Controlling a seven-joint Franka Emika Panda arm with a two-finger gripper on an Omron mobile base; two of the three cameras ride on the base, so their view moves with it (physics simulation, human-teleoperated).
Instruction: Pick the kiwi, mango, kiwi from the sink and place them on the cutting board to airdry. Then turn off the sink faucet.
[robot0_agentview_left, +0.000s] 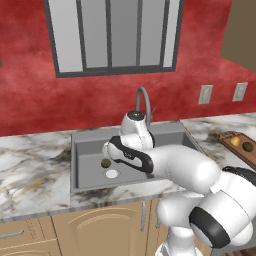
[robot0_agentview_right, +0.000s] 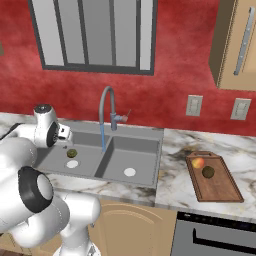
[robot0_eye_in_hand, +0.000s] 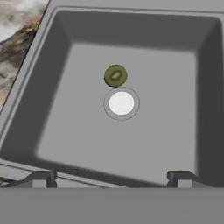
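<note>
A: Where is the olive-green kiwi (robot0_eye_in_hand: 115, 75) lying relative to the gripper (robot0_eye_in_hand: 112, 177)?

B: In the hand view it is sitting above centre, just above the white drain disc (robot0_eye_in_hand: 121, 103), while the two fingertips are rising at the bottom edge, well apart from it. The jaws are standing wide open, gripping nothing.

A: And which basin of the sink (robot0_agentview_right: 145, 135)?

B: The one left of centre in the right base view. At right, the mango (robot0_agentview_right: 197, 162) and darker kiwi (robot0_agentview_right: 208, 172) are resting on the cutting board (robot0_agentview_right: 220, 190). Water is streaming from the sink faucet (robot0_agentview_right: 106, 102).
</note>
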